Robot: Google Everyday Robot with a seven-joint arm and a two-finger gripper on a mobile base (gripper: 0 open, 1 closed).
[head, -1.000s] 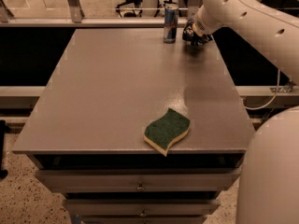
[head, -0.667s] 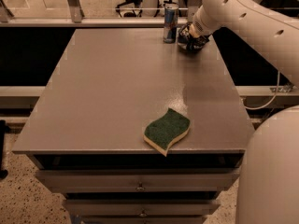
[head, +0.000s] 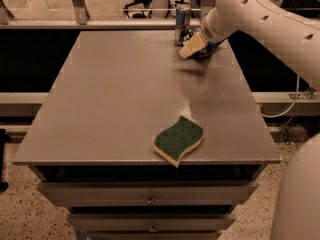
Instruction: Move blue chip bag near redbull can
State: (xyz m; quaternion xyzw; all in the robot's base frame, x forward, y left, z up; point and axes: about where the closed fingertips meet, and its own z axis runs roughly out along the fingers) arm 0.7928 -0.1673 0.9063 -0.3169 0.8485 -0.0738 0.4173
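Observation:
The redbull can stands upright at the table's far edge, right of centre: slim, blue and silver. My gripper is low over the table just right of and in front of the can, at the end of the white arm that reaches in from the right. A dark crinkly shape under and behind the gripper is the blue chip bag. It is at the table surface close beside the can, and the gripper hides most of it.
A green wavy sponge with a yellow underside lies near the grey table's front edge. Drawers run below the front edge. A rail and chair bases stand behind the table. My white base fills the lower right.
The gripper has shifted slightly left, toward the can, with the dark bag staying under it. The sponge and can have not moved.

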